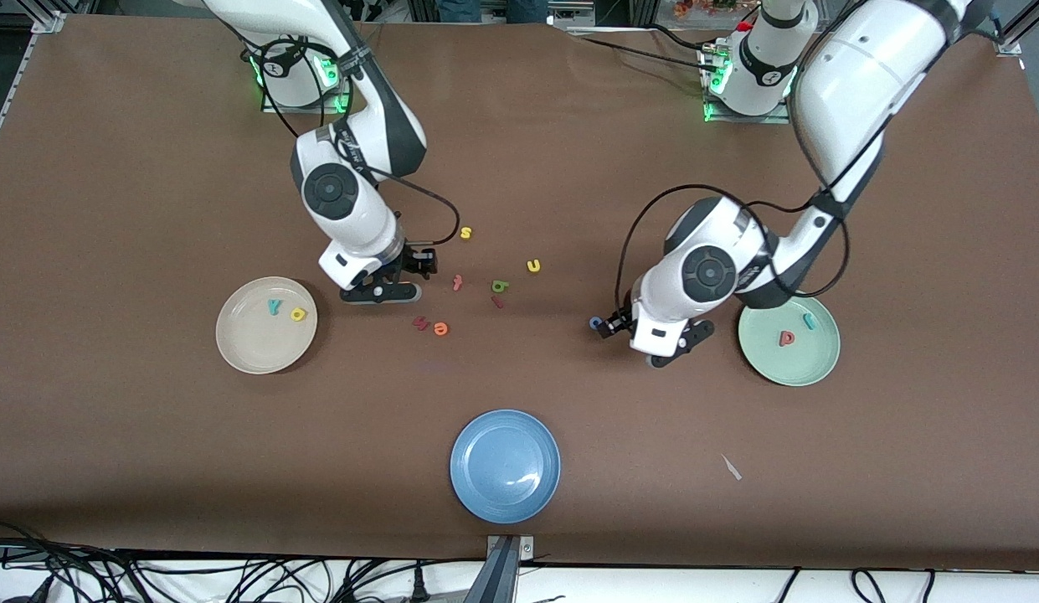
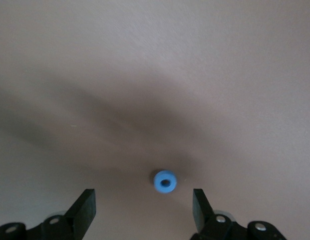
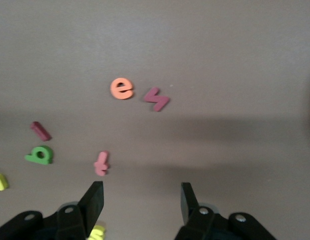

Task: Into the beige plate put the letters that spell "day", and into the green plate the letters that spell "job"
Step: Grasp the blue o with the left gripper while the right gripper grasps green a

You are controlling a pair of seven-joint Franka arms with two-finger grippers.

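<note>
Nearest the camera sat the blue plate, bare on the brown counter. Farther back, toward the right arm's end, the beige plate held a teal "y" and a yellow rounded letter. Toward the left arm's end, the green plate held a pinkish-red letter and a short teal bar.

The left claw hung low over the counter beside the green plate, its fingers spread wide and holding nothing; the blue ring "o" lay on the counter just ahead of the gap between them.

The right claw hovered beside the beige plate, fingers also apart and empty. Loose letters lay between the two arms: a green rounded one, a red "t", an orange "e", a dark red zigzag letter, a dark red bar, a yellow "u" and a yellow "s".
</note>
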